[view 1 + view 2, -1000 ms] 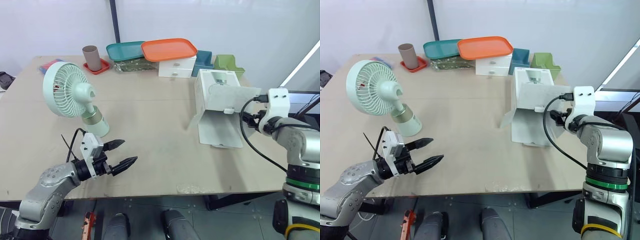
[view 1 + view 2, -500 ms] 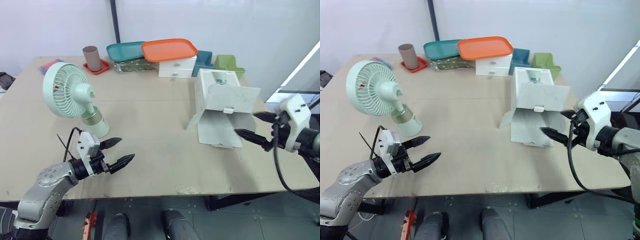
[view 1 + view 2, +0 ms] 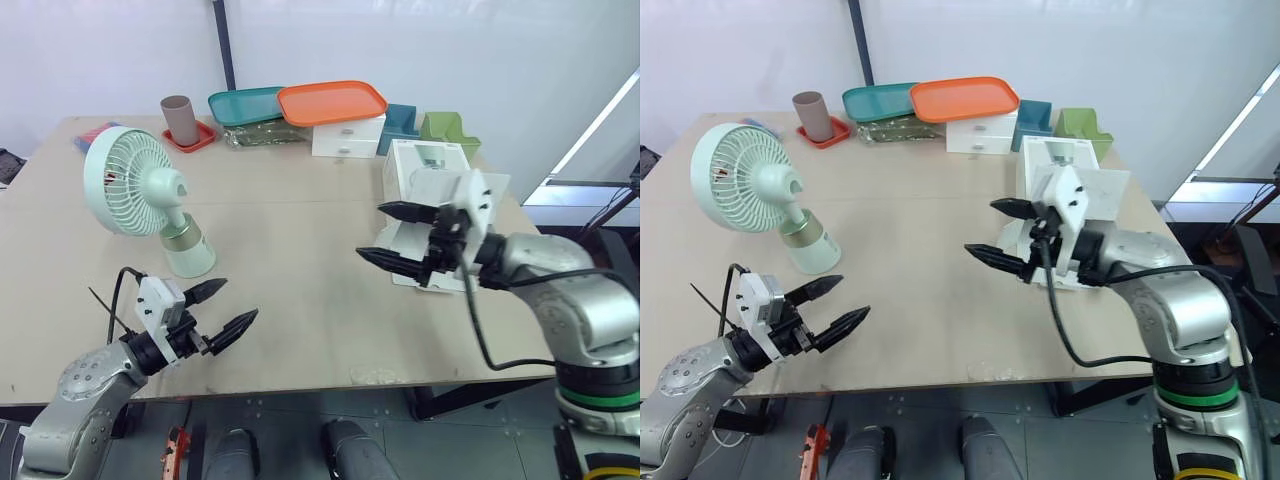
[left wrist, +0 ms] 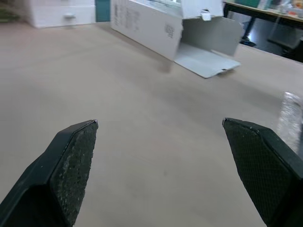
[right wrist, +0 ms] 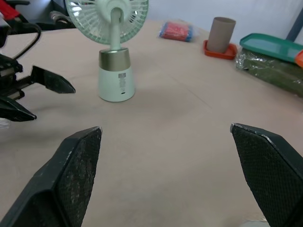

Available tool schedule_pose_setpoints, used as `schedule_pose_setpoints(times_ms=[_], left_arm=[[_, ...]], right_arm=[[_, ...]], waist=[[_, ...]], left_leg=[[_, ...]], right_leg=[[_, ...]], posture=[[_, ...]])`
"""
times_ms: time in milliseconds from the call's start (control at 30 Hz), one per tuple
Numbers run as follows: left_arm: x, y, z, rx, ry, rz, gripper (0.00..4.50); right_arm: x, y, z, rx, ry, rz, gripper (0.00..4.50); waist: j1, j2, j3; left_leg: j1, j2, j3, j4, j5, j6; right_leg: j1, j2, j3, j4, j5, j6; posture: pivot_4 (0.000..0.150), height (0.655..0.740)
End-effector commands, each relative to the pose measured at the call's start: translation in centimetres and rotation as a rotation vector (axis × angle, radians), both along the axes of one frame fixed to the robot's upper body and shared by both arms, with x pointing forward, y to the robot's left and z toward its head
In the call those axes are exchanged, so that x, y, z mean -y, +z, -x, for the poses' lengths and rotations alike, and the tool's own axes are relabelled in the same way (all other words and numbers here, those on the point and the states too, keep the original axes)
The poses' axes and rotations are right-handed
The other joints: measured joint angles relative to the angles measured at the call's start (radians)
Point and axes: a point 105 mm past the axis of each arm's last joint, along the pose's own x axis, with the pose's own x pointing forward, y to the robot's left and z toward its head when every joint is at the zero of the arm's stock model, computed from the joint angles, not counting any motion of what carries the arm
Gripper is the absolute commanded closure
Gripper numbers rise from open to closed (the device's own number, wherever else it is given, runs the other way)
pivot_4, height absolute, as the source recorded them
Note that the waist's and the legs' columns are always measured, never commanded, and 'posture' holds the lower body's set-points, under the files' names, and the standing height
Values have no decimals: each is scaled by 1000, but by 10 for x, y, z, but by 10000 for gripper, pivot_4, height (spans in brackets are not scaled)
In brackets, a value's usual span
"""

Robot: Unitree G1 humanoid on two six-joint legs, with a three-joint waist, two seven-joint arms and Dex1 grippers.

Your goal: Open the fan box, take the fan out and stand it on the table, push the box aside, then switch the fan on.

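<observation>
Seemingly only switching on is left: the fan [image 3: 135, 185] stands clear of the box [image 3: 415, 160]. The left gripper [image 3: 235, 302] and right gripper [image 3: 372, 230] are both spread and empty. Next likely calls for a fingertip pressing the fan's base.

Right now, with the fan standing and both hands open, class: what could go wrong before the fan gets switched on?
1. The fan carries a big head on a small base; a hard press from the right hand could tip it.
2. The box sits open, flaps spread, close behind that arm; a swing could snag them.
3. The left hand hovers near the fan's base, so the two hands might collide.
</observation>
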Motion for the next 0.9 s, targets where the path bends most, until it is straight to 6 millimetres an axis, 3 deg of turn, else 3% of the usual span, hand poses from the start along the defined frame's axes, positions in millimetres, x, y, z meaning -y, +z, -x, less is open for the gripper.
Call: schedule_pose_setpoints(times_ms=[33,300,433,667,800,900], left_arm=[[-8,17,0,94,52,-10,0],[-27,37,5,239,234,-4,0],[-45,36,33,207,360,-9,0],[-68,48,49,234,559,-3,0],[-91,60,42,275,712,24,0],[-98,77,32,332,735,54,0]], right_arm=[[-6,-11,7,18,25,35,487],[-20,-7,6,10,82,-9,487],[-38,-12,-10,-11,128,-1,487],[-51,-14,-19,-9,209,5,487],[-58,-12,-22,-1,244,-6,487],[-59,-13,-22,1,249,5,487]], waist=[[3,0,0],[7,0,0],[-3,0,0],[3,-1,0],[-1,-1,0],[0,-1,0]], left_leg=[[0,0,-1,0,-1,-1],[0,1,0,-1,-4,-1],[2,2,1,-1,-4,-1],[1,2,2,1,-2,0],[1,2,3,1,-2,0],[1,3,1,1,-2,0]], right_leg=[[0,0,0,0,-1,1],[0,1,0,0,-1,3],[0,1,0,0,-2,-2],[2,0,-1,0,-2,-2],[1,0,-1,0,-1,-2],[1,1,-3,1,-1,-3]], posture=[[1500,7400],[1500,7400],[1500,7400],[1500,7400],[1500,7400],[1500,7400]])
